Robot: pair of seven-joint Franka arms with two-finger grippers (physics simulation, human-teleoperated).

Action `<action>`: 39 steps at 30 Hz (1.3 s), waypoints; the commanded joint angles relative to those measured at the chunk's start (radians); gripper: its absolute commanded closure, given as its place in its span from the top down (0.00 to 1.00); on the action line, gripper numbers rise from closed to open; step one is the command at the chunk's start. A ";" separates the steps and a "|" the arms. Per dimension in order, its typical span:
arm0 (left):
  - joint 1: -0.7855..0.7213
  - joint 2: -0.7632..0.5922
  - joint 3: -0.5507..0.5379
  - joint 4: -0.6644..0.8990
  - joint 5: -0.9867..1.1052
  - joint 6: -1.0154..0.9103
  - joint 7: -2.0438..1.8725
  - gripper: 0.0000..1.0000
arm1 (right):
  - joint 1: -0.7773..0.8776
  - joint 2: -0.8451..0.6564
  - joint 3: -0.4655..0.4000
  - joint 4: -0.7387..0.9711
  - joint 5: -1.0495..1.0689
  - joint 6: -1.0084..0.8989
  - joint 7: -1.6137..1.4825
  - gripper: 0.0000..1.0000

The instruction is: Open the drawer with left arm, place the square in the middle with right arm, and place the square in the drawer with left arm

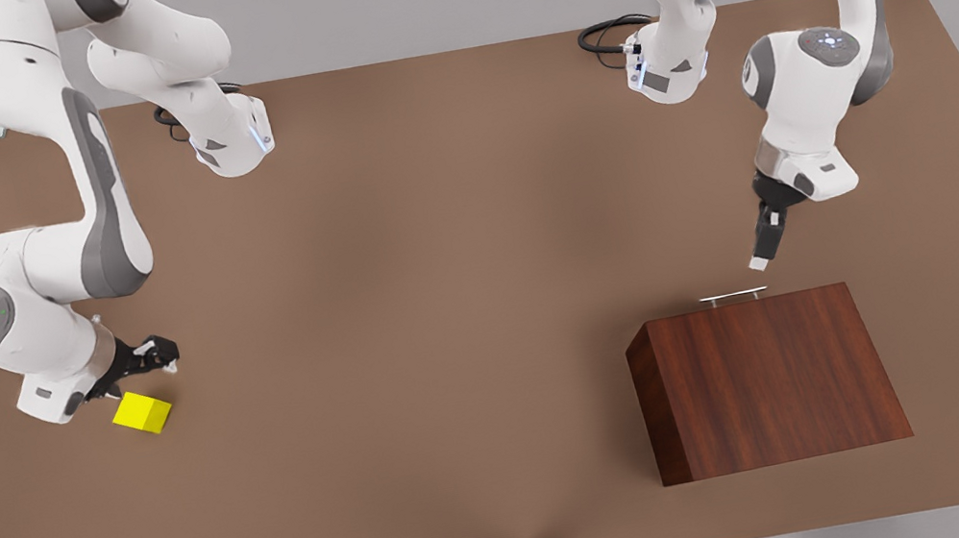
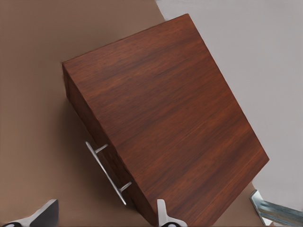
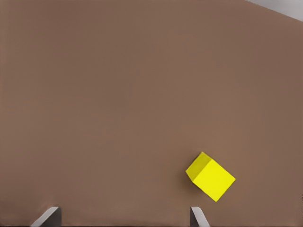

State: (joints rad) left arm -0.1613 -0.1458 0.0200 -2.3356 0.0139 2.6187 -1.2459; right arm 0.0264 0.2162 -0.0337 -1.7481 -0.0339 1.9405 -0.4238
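The wooden box [image 1: 766,382] sits at the lower right of the front view: a block with dark reddish-brown grain and flat, sharp-edged faces. Its drawer [image 2: 102,158] is closed flush, and you can identify it only by the thin silver bar handle [image 1: 733,296] along the box's far edge; the front panel itself is hidden from the front camera. In the left wrist view the handle [image 2: 106,171] stands off the panel on two short posts.

The left gripper [image 1: 765,252] hangs just above that handle without touching it. Its fingers [image 2: 45,215] are spread apart and hold nothing; their tips are cut off at the frame edge.

The yellow cube [image 1: 142,412] lies on the matte brown table [image 1: 410,319] at the lower left of the front view, with plain faces and turned at an angle. The right gripper [image 1: 148,356] hovers just beside it, jaws released and empty. In the right wrist view the cube [image 3: 210,176] sits near one finger [image 3: 198,217].
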 commanded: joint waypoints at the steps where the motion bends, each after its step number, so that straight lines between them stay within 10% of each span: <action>1: -0.003 0.000 0.000 -0.023 0.000 0.030 -0.015 1.00 | -0.002 0.003 -0.002 -0.001 0.000 0.001 -0.068 1.00; 13: -0.004 0.112 -0.012 -0.076 0.000 0.193 -0.290 1.00 | -0.171 0.242 -0.043 -0.044 0.104 0.232 -0.995 1.00; 39: -0.004 0.284 -0.011 -0.071 0.001 0.281 -0.382 1.00 | -0.201 0.393 -0.087 -0.154 0.141 0.500 -1.109 1.00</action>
State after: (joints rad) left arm -0.1656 0.1392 0.0092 -2.4069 0.0153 2.8992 -1.6276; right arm -0.1749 0.6105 -0.1212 -1.9196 0.1074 2.4620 -1.5326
